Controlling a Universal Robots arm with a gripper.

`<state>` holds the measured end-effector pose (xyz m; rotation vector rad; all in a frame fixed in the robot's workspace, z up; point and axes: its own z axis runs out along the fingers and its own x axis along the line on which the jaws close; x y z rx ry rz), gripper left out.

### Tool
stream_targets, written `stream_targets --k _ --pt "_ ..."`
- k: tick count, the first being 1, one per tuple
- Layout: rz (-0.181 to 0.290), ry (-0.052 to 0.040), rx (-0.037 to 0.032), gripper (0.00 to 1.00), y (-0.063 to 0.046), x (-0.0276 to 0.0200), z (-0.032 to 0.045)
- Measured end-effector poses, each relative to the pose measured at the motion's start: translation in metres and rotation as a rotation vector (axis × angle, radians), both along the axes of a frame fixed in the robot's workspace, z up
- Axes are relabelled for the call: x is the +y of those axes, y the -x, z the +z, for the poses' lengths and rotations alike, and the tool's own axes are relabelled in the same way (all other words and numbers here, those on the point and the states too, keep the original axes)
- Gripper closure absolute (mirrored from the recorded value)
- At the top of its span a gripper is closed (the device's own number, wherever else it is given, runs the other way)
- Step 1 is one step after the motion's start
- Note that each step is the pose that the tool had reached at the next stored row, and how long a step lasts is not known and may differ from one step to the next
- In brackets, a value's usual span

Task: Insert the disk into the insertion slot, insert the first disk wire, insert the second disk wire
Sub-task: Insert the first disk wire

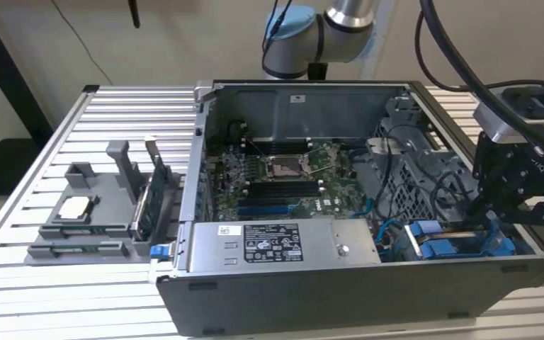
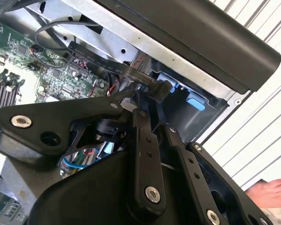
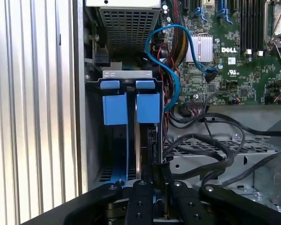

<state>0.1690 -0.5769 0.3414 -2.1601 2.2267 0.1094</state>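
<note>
My gripper (image 2: 154, 96) reaches into the open computer case (image 1: 348, 297), at its near corner on the exterior view's right. The fingers are drawn narrow and pinch the black connector (image 2: 163, 89) of a flat black disk wire (image 2: 103, 63), which trails back over the motherboard (image 1: 282, 173).

The disk (image 3: 147, 108) already sits in the insertion slot (image 3: 94, 140). I see only its blue carrier, edge-on, with a second blue tab (image 3: 114, 108) just beside it. The connector hangs directly above that carrier's edge; I cannot tell if it touches.

It is crowded here. The power-supply box (image 1: 272, 244) lies along the case's near edge, its vented end close to the slot's mouth. A blue cable (image 3: 161, 47) loops past the carrier, and black cables (image 3: 215, 140) sprawl across the perforated metal cage (image 1: 414, 177) beside my fingers.

A grey parts holder (image 1: 93, 212) stands on the slatted bench, at the exterior view's left, well apart. A person's hand (image 2: 269, 192) rests on the bench outside the case wall.
</note>
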Motion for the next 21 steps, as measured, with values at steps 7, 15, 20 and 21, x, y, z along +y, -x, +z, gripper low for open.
stream_targets --k 7,15,20,21 --pt "0.0 0.0 -0.0006 0.81 0.0 0.0021 -0.0014" --pt "-0.003 0.0016 -0.0022 0.81 0.0 0.0022 -0.0066" --pt "-0.003 0.0004 -0.0021 0.74 0.0001 0.0022 -0.0082" --pt "-0.003 0.0004 -0.0021 0.67 0.0001 0.0022 -0.0082"
